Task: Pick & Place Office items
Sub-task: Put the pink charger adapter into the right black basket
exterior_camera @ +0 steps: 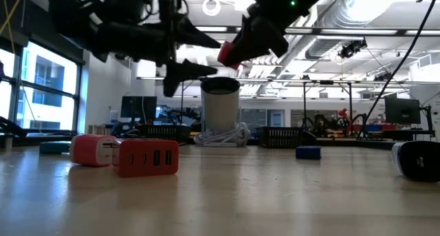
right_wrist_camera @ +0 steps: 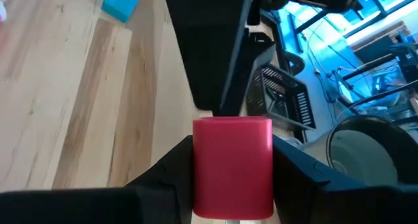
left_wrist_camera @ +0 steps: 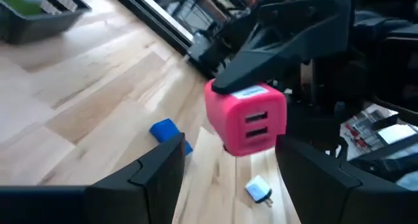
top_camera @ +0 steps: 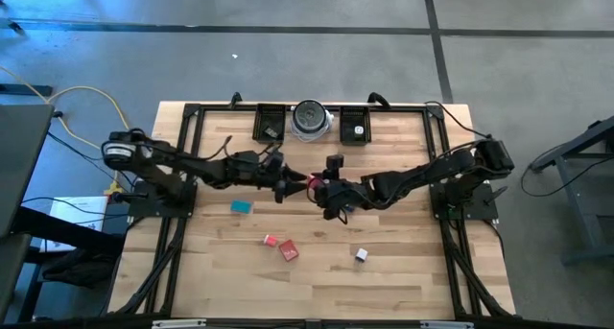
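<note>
Above the table's middle, my right gripper (right_wrist_camera: pixel 232 185) is shut on a red-pink block (left_wrist_camera: pixel 247 119) with two ports on one face, one of the office items. My left gripper (left_wrist_camera: pixel 232 160) faces it from the table's left, open, with its fingertips just short of the block (top_camera: pixel 312 182). I see no touch between them. On the table lie a teal piece (top_camera: pixel 241 206), a pink-white piece (top_camera: pixel 271 240), a red piece (top_camera: pixel 289 251) and a small black-and-white piece (top_camera: pixel 362 255). A blue piece (exterior_camera: pixel 308 152) also lies there. My right gripper pinches the block by two opposite sides (right_wrist_camera: pixel 196 165) between its two fingers. The fingers come from the table's right, slanting a little downward. The block is lifted clear of the table, and its port face (left_wrist_camera: pixel 256 123) is turned toward my left gripper.
Two black trays (top_camera: pixel 269 123) (top_camera: pixel 356 126) stand at the far edge with a tall white canister with a dark top between them. A white cable lies at the canister's foot (exterior_camera: pixel 221 136). Bare wood (top_camera: pixel 413 271) lies near the front edge.
</note>
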You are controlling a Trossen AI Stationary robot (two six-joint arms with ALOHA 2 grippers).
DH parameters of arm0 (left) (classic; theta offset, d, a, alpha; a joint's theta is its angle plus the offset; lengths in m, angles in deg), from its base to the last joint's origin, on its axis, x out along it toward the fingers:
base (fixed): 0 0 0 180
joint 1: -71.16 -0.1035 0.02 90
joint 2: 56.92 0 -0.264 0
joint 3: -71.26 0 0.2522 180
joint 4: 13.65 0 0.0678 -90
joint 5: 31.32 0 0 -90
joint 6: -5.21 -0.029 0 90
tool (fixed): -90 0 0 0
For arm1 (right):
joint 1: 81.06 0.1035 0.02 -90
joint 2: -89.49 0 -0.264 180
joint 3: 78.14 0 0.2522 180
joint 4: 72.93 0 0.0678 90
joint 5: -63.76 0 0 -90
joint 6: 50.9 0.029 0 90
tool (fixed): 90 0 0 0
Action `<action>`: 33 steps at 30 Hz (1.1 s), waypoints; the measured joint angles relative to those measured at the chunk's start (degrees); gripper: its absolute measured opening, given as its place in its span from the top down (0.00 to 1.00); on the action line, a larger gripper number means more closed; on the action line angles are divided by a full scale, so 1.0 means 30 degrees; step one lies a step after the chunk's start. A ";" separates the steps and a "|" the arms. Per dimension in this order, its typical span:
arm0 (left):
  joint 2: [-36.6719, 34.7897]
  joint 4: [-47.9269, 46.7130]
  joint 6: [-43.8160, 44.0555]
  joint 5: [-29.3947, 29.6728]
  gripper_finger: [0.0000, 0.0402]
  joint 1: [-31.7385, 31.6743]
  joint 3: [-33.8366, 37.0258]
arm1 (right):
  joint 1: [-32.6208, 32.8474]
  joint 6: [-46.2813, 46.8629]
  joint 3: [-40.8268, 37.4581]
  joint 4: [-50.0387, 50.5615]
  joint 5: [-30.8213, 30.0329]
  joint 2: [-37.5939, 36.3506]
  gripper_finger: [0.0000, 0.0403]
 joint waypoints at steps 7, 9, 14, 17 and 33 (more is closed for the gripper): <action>0.1113 0.0127 -0.0458 -0.0521 0.42 -0.0224 -0.1539 | -0.0002 0.0716 0.0000 0.1110 0.0070 0.0000 0.65; 0.1108 0.0006 -0.0618 -0.0508 0.42 -0.0251 -0.1746 | -0.0007 0.0838 0.0000 0.1206 0.0058 0.0000 0.65; 0.1115 -0.0244 -0.0569 -0.0269 0.42 -0.0247 -0.2034 | -0.0044 0.0630 0.0000 0.1030 -0.0080 -0.0015 0.65; 0.1115 -0.0460 -0.0278 0.0360 0.42 -0.0230 -0.2076 | -0.0278 0.0583 0.0000 0.0862 0.0155 -0.0015 0.65; 0.1210 -0.0467 0.0058 0.0591 0.42 -0.0245 -0.2203 | -0.0882 0.0140 0.0000 0.0020 0.1042 -0.0011 0.65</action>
